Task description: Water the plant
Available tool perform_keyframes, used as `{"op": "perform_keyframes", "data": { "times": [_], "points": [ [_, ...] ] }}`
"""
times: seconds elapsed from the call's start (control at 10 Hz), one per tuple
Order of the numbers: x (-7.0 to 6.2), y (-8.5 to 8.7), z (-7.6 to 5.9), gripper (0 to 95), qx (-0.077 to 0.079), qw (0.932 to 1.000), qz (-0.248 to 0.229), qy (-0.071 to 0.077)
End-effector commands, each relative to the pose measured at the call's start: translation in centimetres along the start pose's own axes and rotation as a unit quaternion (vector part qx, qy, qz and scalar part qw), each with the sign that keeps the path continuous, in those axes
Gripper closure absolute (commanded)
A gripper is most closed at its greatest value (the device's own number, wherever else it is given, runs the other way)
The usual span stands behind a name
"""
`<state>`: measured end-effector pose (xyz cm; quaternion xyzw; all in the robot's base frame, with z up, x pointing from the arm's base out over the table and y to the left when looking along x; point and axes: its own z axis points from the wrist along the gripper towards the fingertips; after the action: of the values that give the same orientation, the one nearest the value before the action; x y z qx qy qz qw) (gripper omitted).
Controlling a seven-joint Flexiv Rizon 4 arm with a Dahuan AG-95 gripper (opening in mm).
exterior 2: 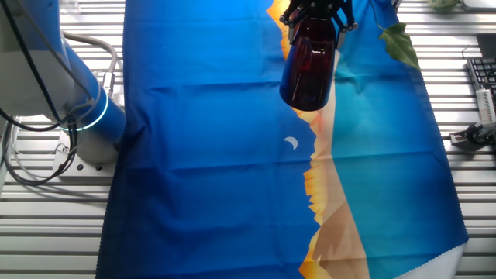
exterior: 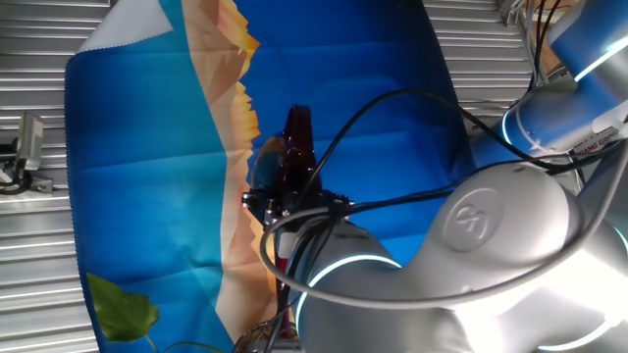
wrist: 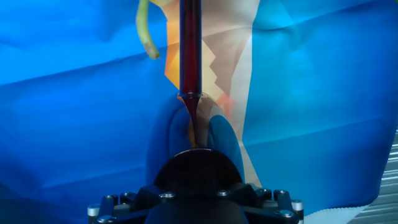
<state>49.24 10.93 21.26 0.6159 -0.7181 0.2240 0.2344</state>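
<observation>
Blue cloth (exterior 2: 201, 155) printed with an orange and tan band covers the table, with ribbed metal decking (exterior 2: 54, 232) showing beyond its edges.

In the other fixed view, the pincer (exterior 2: 316, 14) sits at the top edge of the frame, closed around the upper part of a dark red watering vessel (exterior 2: 308, 70), whose rounded body hangs below it over the cloth. The hand view looks along the vessel: its dark round body fills the bottom centre between the black finger mounts, and its long thin spout (wrist: 190, 46) runs straight away from the pincer to the top edge of the frame.

Of the plant, only parts show. In the other fixed view a green leaf (exterior 2: 401, 43) lies just to the side of the pincer, near the top edge, over the cloth. In one fixed view a broad green leaf (exterior: 123, 306) sits at the bottom edge, well apart from the pincer (exterior: 280, 206) and the vessel. In the hand view a pale green stalk (wrist: 144, 28) curves down beside the spout, to one side of it and apart from it. Part of the pot is visible at the bottom edge of one fixed view.

The silver arm (exterior: 491, 255) with its glowing ring fills the near side of one fixed view, black cables (exterior: 392, 108) looping over it.
</observation>
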Motion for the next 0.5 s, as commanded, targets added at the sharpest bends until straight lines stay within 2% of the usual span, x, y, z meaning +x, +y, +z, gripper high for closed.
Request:
{"op": "perform_keyframes", "data": {
  "times": [0.1, 0.5],
  "points": [
    [0.11, 0.02, -0.03, 95.0, 0.001, 1.0, -0.001, 0.005],
    [0.14, 0.04, -0.04, 95.0, 0.002, 0.9999, -0.003, 0.014]
  ]
}}
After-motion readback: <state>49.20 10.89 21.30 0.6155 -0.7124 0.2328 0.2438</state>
